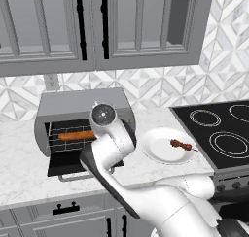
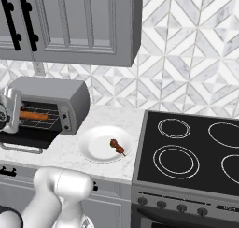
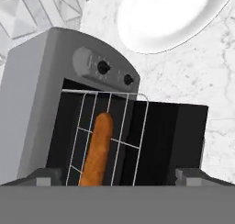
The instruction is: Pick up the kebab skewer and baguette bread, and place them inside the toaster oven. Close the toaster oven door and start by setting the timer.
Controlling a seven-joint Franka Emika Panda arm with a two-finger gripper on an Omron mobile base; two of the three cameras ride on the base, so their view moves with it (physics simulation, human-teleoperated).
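Observation:
The toaster oven (image 1: pixel 82 105) stands on the counter with its door (image 1: pixel 65 164) dropped open. The orange-brown baguette bread (image 1: pixel 75 135) lies on the wire rack inside, free of any grip. In the hand view my gripper (image 3: pixel 117 179) is open just above the near end of the baguette bread (image 3: pixel 97 149), its fingertips (image 3: pixel 43 179) wide apart on either side of the rack. My wrist (image 1: pixel 103 115) hangs right in front of the oven mouth. The kebab skewer (image 1: pixel 182 144) lies on a white plate (image 1: pixel 158 151) to the right of the oven; the kebab skewer (image 2: pixel 117 146) is apart from the gripper.
A black stovetop (image 2: pixel 191 147) borders the plate (image 2: pixel 95 147) on the right. Grey wall cabinets (image 1: pixel 97 27) hang above the oven. The oven's control knobs (image 3: pixel 103 67) are on the panel on its right side. Bare marble counter (image 1: pixel 24 168) lies left of the open door.

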